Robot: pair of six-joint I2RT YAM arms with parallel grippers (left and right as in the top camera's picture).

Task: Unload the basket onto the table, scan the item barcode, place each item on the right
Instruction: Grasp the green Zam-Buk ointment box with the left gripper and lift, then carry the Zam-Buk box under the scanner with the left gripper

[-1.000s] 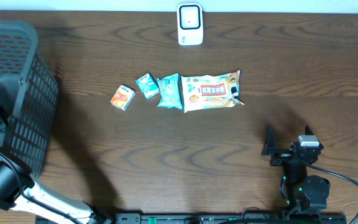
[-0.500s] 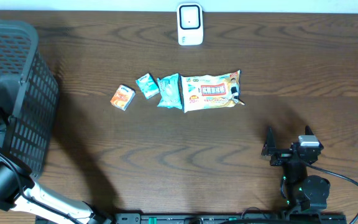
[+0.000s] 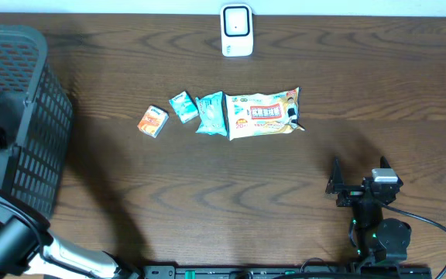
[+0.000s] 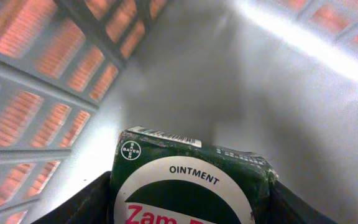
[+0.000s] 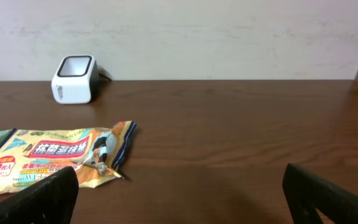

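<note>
A dark green ointment box [image 4: 191, 180] with a white oval label fills the space between the left fingers [image 4: 86, 208]. A barcode strip [image 4: 166, 135] runs along its top edge. My left gripper [image 4: 188, 214] is shut on this box inside the grey mesh basket [image 3: 22, 116], where the overhead view hides it. The white scanner [image 3: 237, 31] stands at the table's far edge and also shows as the scanner [image 5: 73, 79] in the right wrist view. Low over the table's front right, my right gripper [image 3: 359, 177] is open and empty.
A row of items lies mid-table: a small orange box [image 3: 152, 122], two teal packets [image 3: 183, 106] [image 3: 210, 113] and a large wipes pack [image 3: 262, 113]. The basket's walls [image 4: 55, 68] close in around the left gripper. A cable trails from the right arm's base [image 3: 432, 225].
The left gripper has shifted a little toward the far side inside the basket. The right arm and the items on the table have not moved.
</note>
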